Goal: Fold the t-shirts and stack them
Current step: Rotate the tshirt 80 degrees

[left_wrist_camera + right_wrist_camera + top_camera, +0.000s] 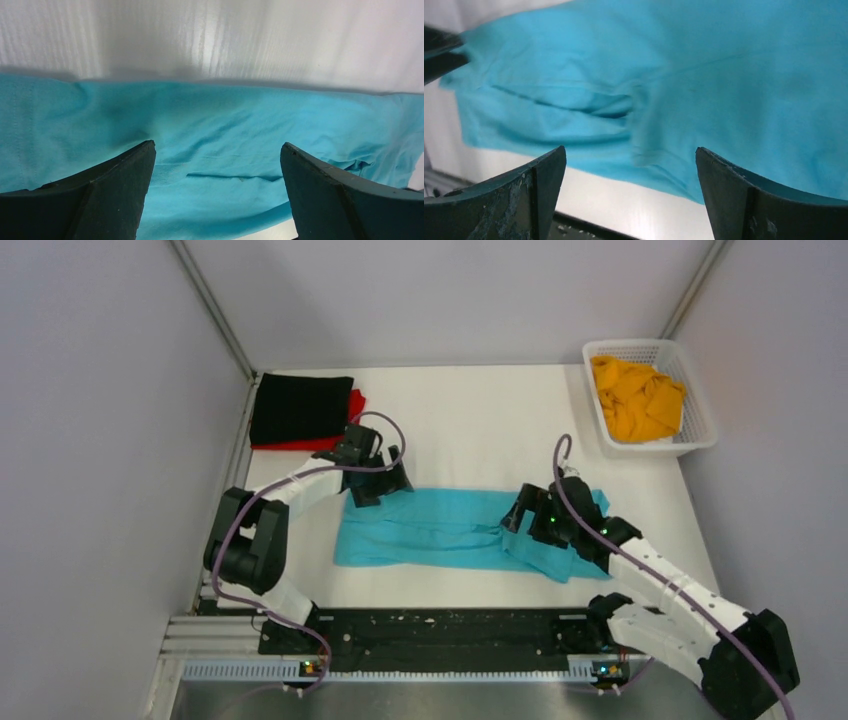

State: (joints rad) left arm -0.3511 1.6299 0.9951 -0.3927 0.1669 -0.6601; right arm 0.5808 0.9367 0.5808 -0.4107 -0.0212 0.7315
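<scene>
Lying flat at the near middle of the table [470, 430], the turquoise t-shirt [440, 530] has the right gripper [630, 149] over its right end and the left gripper [217, 146] at its far-left edge, both with fingers spread and empty. Far left, the black t-shirt [300, 408] lies on the red t-shirt [356, 403]; far right, the orange-yellow t-shirt [635, 397] fills the white mesh basket [703, 410].

Four t-shirts: one turquoise t-shirt [440, 527] beneath the left end effector [383, 490] and right end effector [520, 520], one black t-shirt [300, 408] and one red t-shirt [356, 403] beyond the left, one orange-yellow t-shirt [635, 398]. One basket [703, 438].
</scene>
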